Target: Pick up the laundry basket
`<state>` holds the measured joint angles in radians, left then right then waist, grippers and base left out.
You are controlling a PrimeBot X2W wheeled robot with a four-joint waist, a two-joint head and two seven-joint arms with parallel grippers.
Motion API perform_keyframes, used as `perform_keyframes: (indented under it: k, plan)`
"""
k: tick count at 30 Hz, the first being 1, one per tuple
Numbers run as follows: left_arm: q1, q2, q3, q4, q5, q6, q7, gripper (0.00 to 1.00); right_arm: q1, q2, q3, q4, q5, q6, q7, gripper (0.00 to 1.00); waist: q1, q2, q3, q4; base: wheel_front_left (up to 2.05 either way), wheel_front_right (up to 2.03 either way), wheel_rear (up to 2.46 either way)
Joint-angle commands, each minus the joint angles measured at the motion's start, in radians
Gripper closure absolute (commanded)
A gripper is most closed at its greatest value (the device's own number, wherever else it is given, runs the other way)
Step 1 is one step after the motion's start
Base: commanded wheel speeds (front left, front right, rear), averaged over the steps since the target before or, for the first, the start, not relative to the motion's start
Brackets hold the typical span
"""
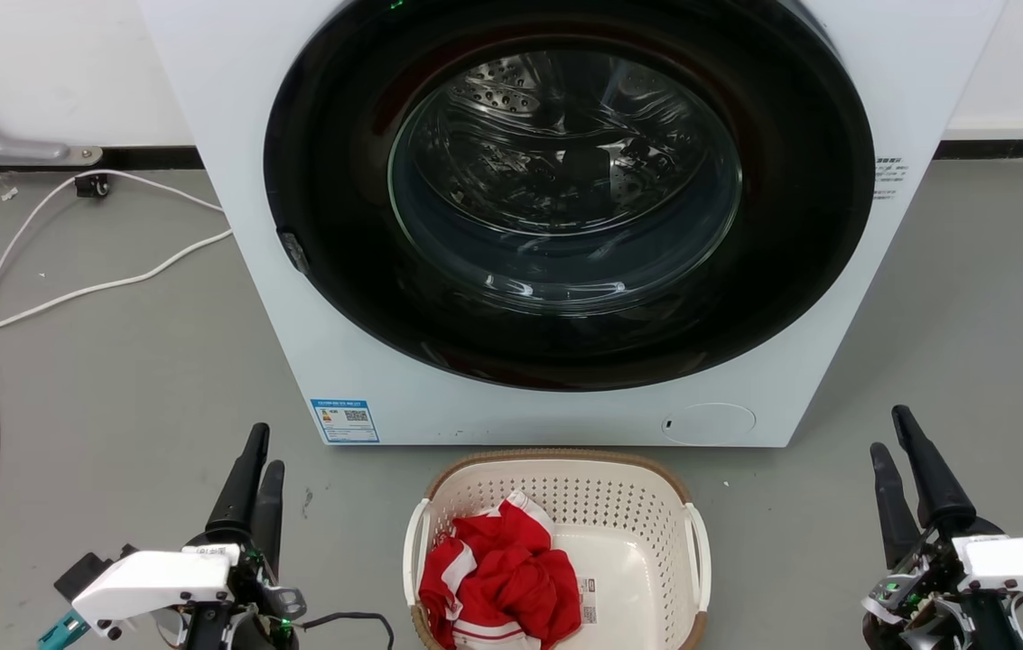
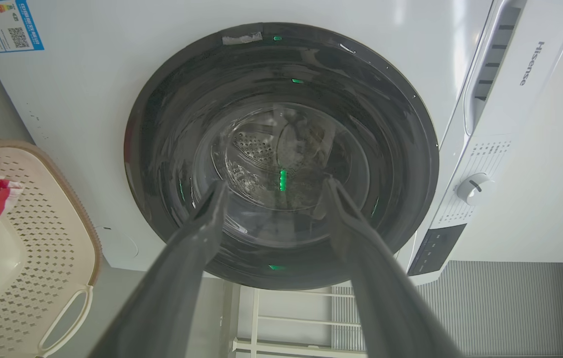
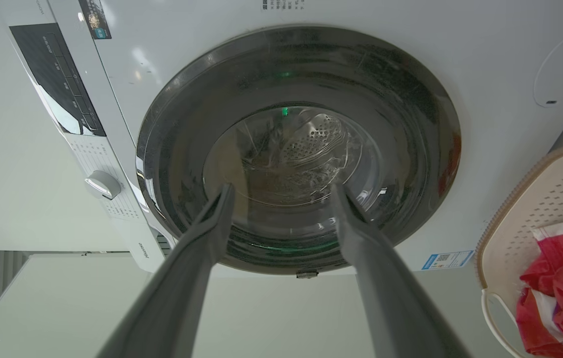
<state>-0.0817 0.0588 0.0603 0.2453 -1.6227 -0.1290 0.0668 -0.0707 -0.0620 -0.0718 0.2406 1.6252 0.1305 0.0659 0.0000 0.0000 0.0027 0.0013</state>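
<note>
The cream-white laundry basket (image 1: 637,533) with a brown rim stands on the floor just before the washer, between my two arms. Red and white clothes (image 1: 502,578) lie in its left half. Its perforated wall also shows in the left wrist view (image 2: 38,238) and in the right wrist view (image 3: 549,199). My left gripper (image 1: 258,447) is open at the lower left, well apart from the basket. My right gripper (image 1: 890,429) is open at the lower right, also apart. In the wrist views both pairs of fingers (image 2: 211,209) (image 3: 221,209) point at the washer door with nothing between them.
A white front-loading washer (image 1: 276,181) with a shut round dark glass door (image 1: 565,190) fills the space behind the basket. White cables (image 1: 69,293) trail over the grey floor at the left. A white wall runs behind.
</note>
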Motion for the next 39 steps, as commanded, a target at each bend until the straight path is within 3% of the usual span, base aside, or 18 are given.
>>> perform_keyframes:
  k: [1,13,39]
  plan:
    - [-0.014,0.005,-0.015,-0.030,0.014,-0.001,-0.014,0.00,-0.005,-0.004,0.008,-0.031,-0.013,0.000,-0.014,0.00,0.0000,0.0000,0.000,0.001,0.00,0.00,0.00]
    - [-0.019,0.016,-0.064,-0.081,0.177,-0.001,-0.068,0.00,0.012,-0.001,0.021,-0.064,-0.195,0.000,-0.067,0.00,0.0000,0.0000,0.000,0.004,0.00,0.00,0.00]
    - [-0.026,0.003,-0.094,-0.113,0.763,-0.001,-0.160,0.00,0.041,0.004,0.036,-0.151,-0.860,0.000,-0.103,0.00,0.0000,0.0000,-0.002,0.011,0.00,0.00,0.00]
